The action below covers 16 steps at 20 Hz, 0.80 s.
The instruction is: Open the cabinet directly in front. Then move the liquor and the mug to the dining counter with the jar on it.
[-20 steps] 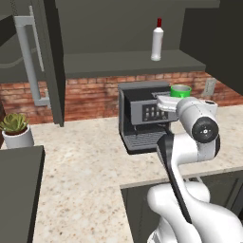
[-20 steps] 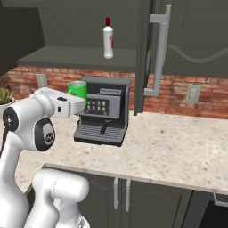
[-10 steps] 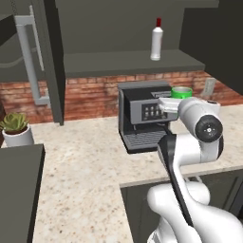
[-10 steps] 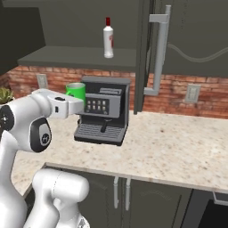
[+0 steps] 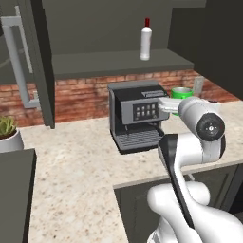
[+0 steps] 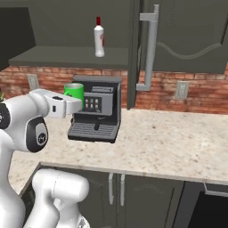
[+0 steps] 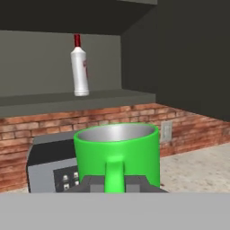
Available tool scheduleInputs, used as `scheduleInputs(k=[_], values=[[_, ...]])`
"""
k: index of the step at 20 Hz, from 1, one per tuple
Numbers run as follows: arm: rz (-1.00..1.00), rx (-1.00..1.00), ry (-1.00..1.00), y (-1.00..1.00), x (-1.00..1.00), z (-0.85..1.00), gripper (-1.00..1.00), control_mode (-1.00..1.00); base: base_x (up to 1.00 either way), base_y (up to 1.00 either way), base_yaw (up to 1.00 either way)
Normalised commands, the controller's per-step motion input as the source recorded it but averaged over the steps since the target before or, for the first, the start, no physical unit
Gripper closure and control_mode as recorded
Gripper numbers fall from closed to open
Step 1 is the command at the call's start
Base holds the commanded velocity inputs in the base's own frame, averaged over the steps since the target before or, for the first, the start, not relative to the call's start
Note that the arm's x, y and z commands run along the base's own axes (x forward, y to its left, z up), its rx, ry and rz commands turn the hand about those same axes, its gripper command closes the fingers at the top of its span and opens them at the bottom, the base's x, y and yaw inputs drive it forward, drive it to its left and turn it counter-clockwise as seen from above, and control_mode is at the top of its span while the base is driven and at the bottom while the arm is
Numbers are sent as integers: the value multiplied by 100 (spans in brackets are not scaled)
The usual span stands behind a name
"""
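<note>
The cabinet stands open, its left door [image 5: 26,61] and right door [image 6: 178,35] swung wide. On its shelf stands the liquor [image 5: 146,40] [image 6: 99,38] [image 7: 80,67], a white bottle with a red cap. The green mug [image 5: 180,93] [image 6: 74,91] [image 7: 117,150] hangs upright in the air beside the coffee machine, below the shelf. My gripper [image 5: 172,105] [image 6: 71,105] [image 7: 114,185] is shut on the mug's handle. The dining counter and the jar are out of view.
A black coffee machine [image 5: 137,116] [image 6: 95,113] sits on the beige worktop [image 6: 169,147] against the red brick wall. A potted plant [image 5: 7,135] stands at the far left. Wall outlets [image 6: 181,90] sit on the brick. Base cabinets lie below the worktop.
The whole scene has slid a little to the left in both base views, so the camera has moved. The mug stays in my gripper; the liquor has not moved on its shelf.
</note>
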Motion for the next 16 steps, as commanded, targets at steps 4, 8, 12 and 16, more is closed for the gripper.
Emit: scheduleInputs(k=[4,8,12,16], values=[[0,0,0,0,0,0,100,100,17,-18,2],[0,0,0,0,0,0,100,100,0,-3,-1],[0,0,0,0,0,0,100,100,1,-44,-8],[0,0,0,0,0,0,100,100,0,-74,17]])
